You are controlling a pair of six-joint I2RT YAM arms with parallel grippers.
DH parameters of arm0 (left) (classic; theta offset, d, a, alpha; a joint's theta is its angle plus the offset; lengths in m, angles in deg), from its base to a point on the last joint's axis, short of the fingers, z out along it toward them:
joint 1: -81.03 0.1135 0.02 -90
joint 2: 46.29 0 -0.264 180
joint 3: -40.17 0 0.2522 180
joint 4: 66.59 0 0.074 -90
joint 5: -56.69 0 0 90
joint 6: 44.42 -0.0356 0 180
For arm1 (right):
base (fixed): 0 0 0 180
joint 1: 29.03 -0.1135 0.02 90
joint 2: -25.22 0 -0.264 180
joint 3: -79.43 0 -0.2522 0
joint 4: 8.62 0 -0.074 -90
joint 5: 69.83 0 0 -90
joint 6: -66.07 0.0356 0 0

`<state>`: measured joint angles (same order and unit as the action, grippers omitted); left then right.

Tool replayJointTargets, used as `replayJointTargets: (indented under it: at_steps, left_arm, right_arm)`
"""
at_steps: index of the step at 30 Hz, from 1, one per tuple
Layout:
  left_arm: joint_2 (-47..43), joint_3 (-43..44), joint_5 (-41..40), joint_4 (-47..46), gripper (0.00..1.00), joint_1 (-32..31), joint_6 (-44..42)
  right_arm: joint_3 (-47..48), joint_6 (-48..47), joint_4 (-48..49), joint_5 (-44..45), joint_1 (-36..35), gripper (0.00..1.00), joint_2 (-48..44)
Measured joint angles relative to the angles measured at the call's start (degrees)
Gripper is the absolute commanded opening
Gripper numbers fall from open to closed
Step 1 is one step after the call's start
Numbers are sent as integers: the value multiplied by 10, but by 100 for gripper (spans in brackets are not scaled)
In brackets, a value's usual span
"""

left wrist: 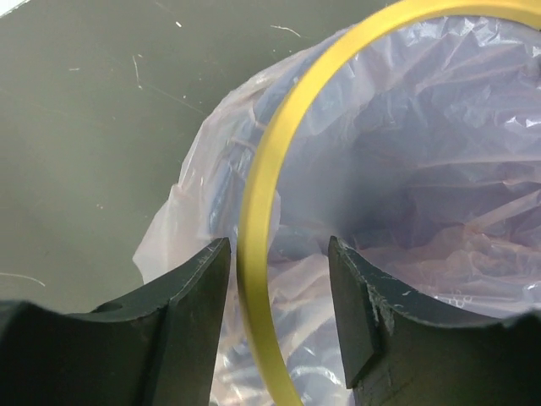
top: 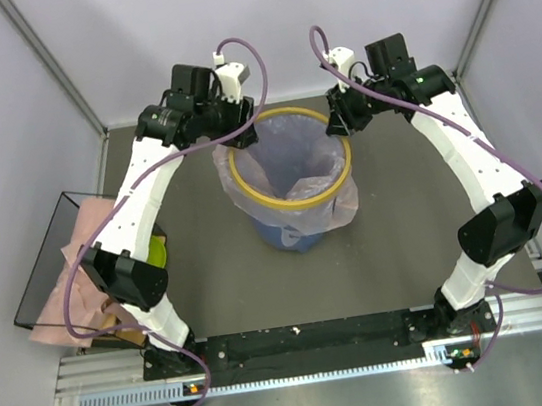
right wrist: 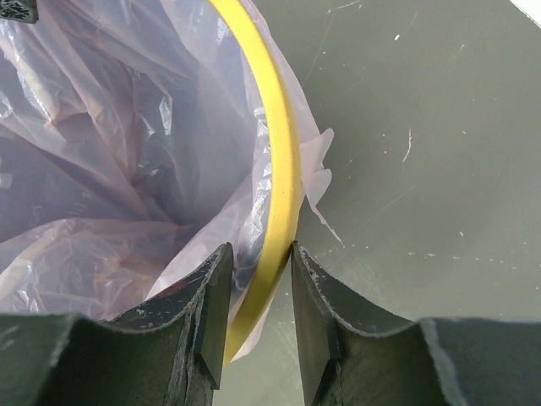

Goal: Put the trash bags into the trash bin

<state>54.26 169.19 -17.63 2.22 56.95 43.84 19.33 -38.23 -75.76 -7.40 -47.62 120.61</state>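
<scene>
dark table (top: 404, 215): trash bin (top: 296, 202) upright, mouth up, trash bag (top: 290, 160) lining it.

The blue bin (top: 277, 234) stood upright, a pink bag (top: 290, 160) lining it and draped outside beneath its yellow ring (top: 291, 204); more pink bags (top: 62, 293) lay left of the bin.

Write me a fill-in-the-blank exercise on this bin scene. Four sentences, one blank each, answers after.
1. The ring atop the trash bin is ___.
2. The bin's wall below the draped trash bag is ___.
3. The left gripper straddles the ring with jaws ___.
4. The heap of pink bags lies beside the ___ arm.
Missing words: yellow; blue; open; left.
</scene>
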Motion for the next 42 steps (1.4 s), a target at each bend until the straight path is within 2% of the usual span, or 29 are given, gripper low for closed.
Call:
replayJointTargets:
  at_steps: [2,6,15,18,28,30,32,33,36,39,42]
  left_arm:
    - [-7,-5,-2,-2,65,1,-2]
    - [-14,-8,-11,-9,69,4,-10]
    - [-14,-11,-23,-9,71,12,-22]
    - [-14,-13,-23,-9,66,12,-25]
    - [-18,-65,-9,-18,43,20,-22]
    - [-21,-73,-3,-23,43,21,-21]
    - [-25,-82,1,-30,50,22,-20]
    - [-28,-86,2,-32,59,22,-20]
    - [-32,-92,2,-35,72,24,-21]
    - [-35,-94,5,-36,77,28,-21]
    - [-43,-95,12,-40,84,34,-16]
  right_arm:
    - [0,0,0,-1,0,29,0]
    - [0,3,-2,-1,0,26,0]
    - [7,9,-6,-8,-1,25,5]
    - [8,9,-8,-8,-5,29,7]
    - [12,8,-8,-8,-14,34,9]
    - [13,8,-7,-8,-16,35,9]
    - [13,5,-7,-7,-17,37,9]
    - [13,4,-7,-7,-17,41,9]
    - [13,3,-9,-5,-17,53,9]
    - [13,0,-11,-4,-16,68,9]
    - [13,1,-12,-8,-16,77,9]
